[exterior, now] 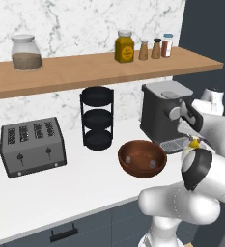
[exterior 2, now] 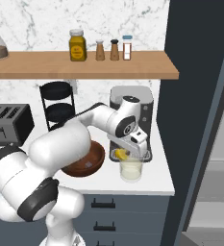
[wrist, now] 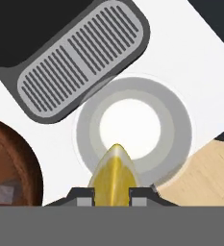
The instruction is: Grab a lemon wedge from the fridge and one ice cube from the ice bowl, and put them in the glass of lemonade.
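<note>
My gripper [exterior 2: 124,153] is shut on the lemon wedge [exterior 2: 120,154], a small pointed yellow piece, and holds it just above the glass of lemonade [exterior 2: 131,169]. In the hand view the lemon wedge [wrist: 114,177] sits between the finger tips [wrist: 82,194], its point over the near rim of the glass [wrist: 178,126], which is seen from above with pale liquid inside. The reddish-brown ice bowl [exterior: 142,158] stands left of the glass on the white counter; two ice cubes lie in it. The gripper [exterior: 193,144] also shows beside the coffee machine.
A dark coffee machine [exterior: 164,113] with a ribbed drip tray [wrist: 82,60] stands right behind the glass. A black tiered rack [exterior: 97,118] and a toaster [exterior: 32,144] stand further left. A wooden shelf [exterior 2: 84,65] with jars hangs above. A tall dark fridge panel [exterior 2: 195,96] rises at the right.
</note>
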Motion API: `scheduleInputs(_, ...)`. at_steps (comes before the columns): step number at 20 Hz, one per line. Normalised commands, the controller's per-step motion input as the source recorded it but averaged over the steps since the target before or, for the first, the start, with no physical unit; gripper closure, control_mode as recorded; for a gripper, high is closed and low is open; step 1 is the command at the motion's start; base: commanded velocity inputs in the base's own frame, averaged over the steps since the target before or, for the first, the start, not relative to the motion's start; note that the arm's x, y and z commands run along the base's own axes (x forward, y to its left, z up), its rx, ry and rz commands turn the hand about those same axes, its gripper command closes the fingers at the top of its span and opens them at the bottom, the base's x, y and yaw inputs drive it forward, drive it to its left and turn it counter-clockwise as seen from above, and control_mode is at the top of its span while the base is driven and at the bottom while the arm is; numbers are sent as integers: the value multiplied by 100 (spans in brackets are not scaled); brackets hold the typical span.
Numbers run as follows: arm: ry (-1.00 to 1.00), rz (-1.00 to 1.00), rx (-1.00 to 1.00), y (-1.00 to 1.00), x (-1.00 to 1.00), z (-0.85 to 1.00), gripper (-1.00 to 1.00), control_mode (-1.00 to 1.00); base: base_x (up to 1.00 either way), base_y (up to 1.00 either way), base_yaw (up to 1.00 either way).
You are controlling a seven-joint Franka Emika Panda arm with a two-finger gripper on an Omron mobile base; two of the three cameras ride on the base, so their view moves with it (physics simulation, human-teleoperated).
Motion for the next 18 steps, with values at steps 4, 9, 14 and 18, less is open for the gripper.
scheduleInputs(4, 0, 0, 0, -45, 7, -6, 100, -100, 0, 0, 0)
scheduleInputs(9, 0, 0, 0, -14, 26, 0, 100, -100, 0, 0, 0)
scheduleInputs(14, 0, 0, 0, 0, 18, 0, 100, -100, 0, 0, 0)
scheduleInputs(18, 0, 0, 0, -1, 9, 0, 100, -100, 0, 0, 0)
